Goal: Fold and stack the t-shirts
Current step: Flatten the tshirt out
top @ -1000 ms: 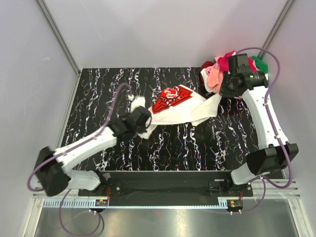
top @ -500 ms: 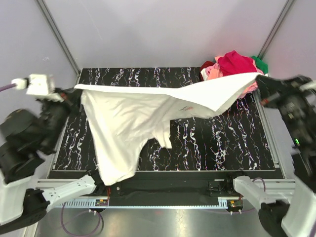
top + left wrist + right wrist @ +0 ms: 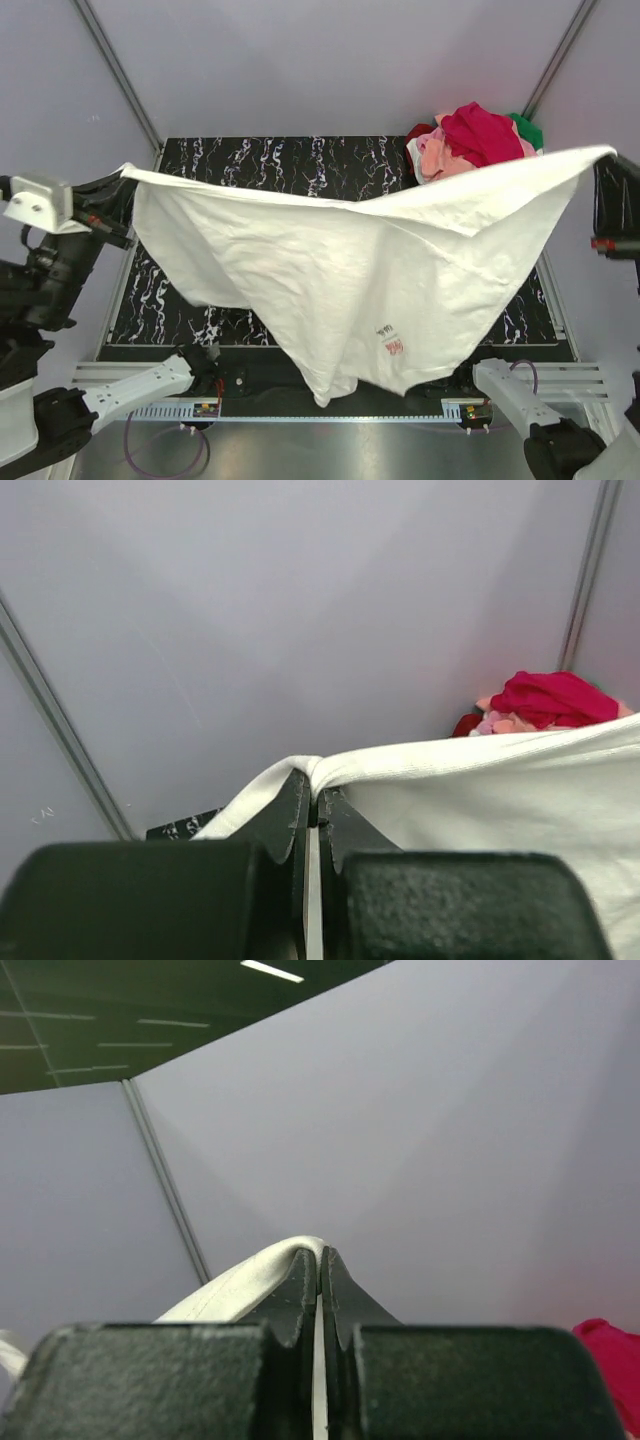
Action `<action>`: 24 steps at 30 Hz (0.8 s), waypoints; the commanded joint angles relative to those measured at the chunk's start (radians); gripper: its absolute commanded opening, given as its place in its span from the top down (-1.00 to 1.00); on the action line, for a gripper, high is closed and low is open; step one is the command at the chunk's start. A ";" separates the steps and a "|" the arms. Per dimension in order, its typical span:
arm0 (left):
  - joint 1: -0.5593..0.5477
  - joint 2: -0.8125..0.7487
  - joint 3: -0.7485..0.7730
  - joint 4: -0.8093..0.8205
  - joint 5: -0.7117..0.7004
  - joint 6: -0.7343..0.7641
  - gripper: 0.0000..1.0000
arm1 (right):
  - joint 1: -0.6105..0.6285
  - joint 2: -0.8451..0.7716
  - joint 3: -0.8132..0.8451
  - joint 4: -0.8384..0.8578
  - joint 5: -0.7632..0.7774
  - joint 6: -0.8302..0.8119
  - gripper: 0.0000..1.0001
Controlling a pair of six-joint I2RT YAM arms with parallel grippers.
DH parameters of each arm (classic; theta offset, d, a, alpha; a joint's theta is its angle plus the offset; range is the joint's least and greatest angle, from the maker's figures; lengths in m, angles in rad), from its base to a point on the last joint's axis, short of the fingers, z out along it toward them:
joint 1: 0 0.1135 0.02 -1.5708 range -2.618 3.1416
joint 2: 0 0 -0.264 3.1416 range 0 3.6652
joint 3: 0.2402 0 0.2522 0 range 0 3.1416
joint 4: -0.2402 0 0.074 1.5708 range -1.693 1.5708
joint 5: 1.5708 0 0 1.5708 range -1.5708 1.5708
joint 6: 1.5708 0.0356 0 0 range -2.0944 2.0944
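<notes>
Cloth stretches wide between my two claws, held high over the table [image 3: 300, 155]. It is the white t-shirt [image 3: 350, 270], spread like a sheet from the left side of the overhead view to the right.

My left claw [image 3: 312, 798] is pressed together on one corner. In its wrist view the two dark fingers [image 3: 288, 815] meet, with a thick ribbed white edge folded over their tips. My right claw [image 3: 319, 1260] is pinched tight on the opposite corner, and a rolled white edge curls out of its tips toward the left.

The top edge between the two corners sags a little in the middle. The rest hangs in a broad point toward the near edge of the table and hides much of the black marbled surface from above. Whether the low tip touches anything I cannot tell. A small red label [image 3: 392, 343] shows on the cloth near that lowest part.

At the far right corner of the table lies the heap of other t-shirts [image 3: 470, 140], apart from both claws. Magenta is on top, with pale pink below it to the left, a bit of dark red at the left edge and green peeking out at the right.
</notes>
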 commanded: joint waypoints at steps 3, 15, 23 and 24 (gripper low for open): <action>0.005 0.152 -0.070 0.107 -0.066 0.144 1.00 | -0.004 0.392 0.139 -0.039 0.041 -0.047 1.00; 0.781 1.152 0.363 -0.107 0.352 -0.341 -0.09 | 0.067 1.642 1.112 -0.504 0.140 -0.028 -0.72; 0.776 1.080 0.257 -0.110 0.311 -0.396 -0.97 | 0.120 1.282 0.401 -0.174 0.155 -0.054 -0.99; 0.776 1.053 0.184 -0.107 0.309 -0.401 -0.97 | 0.131 1.287 0.418 -0.237 0.155 -0.057 -1.00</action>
